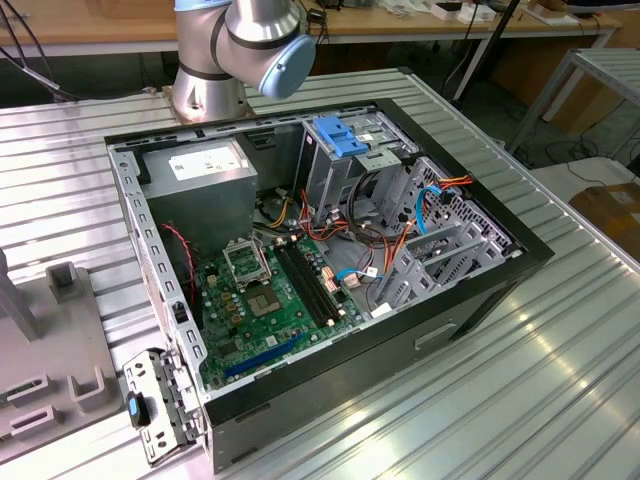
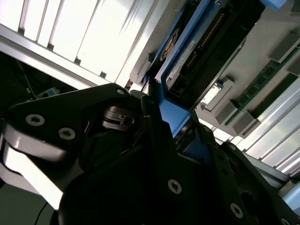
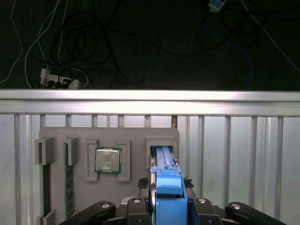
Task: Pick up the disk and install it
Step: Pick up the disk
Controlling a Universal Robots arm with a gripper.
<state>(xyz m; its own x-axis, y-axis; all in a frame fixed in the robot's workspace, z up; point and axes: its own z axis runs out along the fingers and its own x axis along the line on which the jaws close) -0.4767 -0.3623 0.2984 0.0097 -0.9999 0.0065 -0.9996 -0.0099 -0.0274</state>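
Disk (image 3: 164,157) stood on edge in the end slot of the grey fixture plate (image 3: 140,136) on the ribbed metal desk (image 3: 243,159), near a processor chip (image 3: 108,160), with the pincer (image 3: 169,197) closed tight on its blue end tab.

The exterior view stands high and off the arm. It looks obliquely down, from fairly near, on the open black metal computer case (image 1: 450,322) lying on the ribbed aluminium table (image 1: 560,400). The first wrist view looks along the black gripper (image 3: 169,185), clasped on the flat grey disk with bright blue plastic rails (image 3: 169,200), onto the grey plastic slotted tray (image 3: 136,133). The second wrist view sits very close, apparently beside the fingers. Both wrist views share gripper and disk. The exterior and first wrist views share tray and table.
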